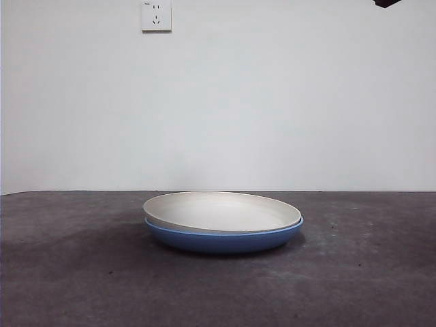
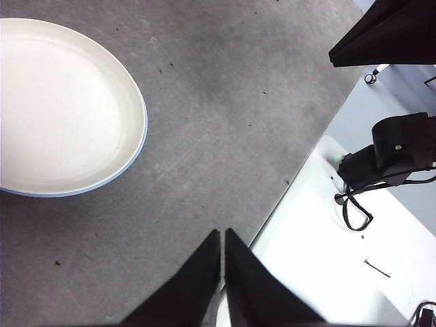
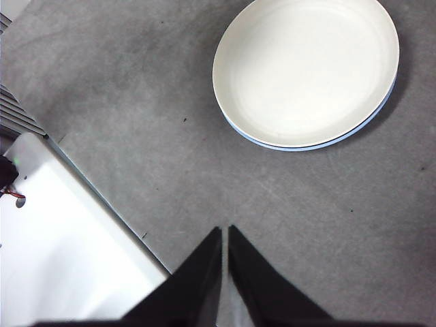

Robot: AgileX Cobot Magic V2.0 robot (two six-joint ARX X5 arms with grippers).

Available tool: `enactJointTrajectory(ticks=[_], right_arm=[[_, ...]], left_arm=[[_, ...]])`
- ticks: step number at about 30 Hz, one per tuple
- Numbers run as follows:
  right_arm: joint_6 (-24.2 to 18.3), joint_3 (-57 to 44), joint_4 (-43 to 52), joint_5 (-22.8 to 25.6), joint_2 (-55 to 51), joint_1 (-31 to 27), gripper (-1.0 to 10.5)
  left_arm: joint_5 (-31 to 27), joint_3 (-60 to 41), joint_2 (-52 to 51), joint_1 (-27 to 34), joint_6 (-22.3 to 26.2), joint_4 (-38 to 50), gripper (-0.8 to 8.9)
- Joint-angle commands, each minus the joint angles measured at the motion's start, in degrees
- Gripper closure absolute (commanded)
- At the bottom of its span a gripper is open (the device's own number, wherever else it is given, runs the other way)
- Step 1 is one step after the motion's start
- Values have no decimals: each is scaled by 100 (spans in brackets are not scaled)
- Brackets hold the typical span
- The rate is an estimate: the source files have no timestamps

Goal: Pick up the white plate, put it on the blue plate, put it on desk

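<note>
The white plate (image 1: 221, 211) sits nested inside the blue plate (image 1: 225, 240), and the pair rests on the desk (image 1: 75, 272) near the middle of the front view, a little right of centre. The white plate lies slightly askew: its left rim rides above the blue rim, while on the right the two rims nearly meet. From above, in the right wrist view, the white plate (image 3: 306, 68) covers almost all of the blue plate (image 3: 320, 145), which shows only as a thin crescent along one edge; the left wrist view shows the same thin blue edge (image 2: 139, 139) beside the white plate (image 2: 61, 105). Neither arm touches the plates. The left gripper (image 2: 223, 235) hangs above the desk's edge, well apart from the stack, its two black jaws pressed together with nothing between them. The right gripper (image 3: 224, 231) hovers over bare desk (image 3: 327, 225) near the stack, its jaws likewise closed and empty. A wall socket (image 1: 156, 15) is on the white wall behind.
</note>
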Motion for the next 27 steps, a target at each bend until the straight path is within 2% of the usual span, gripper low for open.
enactJointTrajectory(ticks=[1, 22, 25, 27], right_arm=[[-79, 98, 48, -4, 44, 37, 939], [-79, 101, 48, -4, 44, 37, 939], [-79, 101, 48, -4, 44, 37, 939], [-79, 101, 48, -4, 44, 37, 939]], left_arm=[[22, 66, 35, -31, 68, 63, 804], [13, 66, -31, -9, 90, 59, 804], [-81, 66, -269, 195, 221, 345, 804], [-221, 63, -498, 455, 229, 833, 804]])
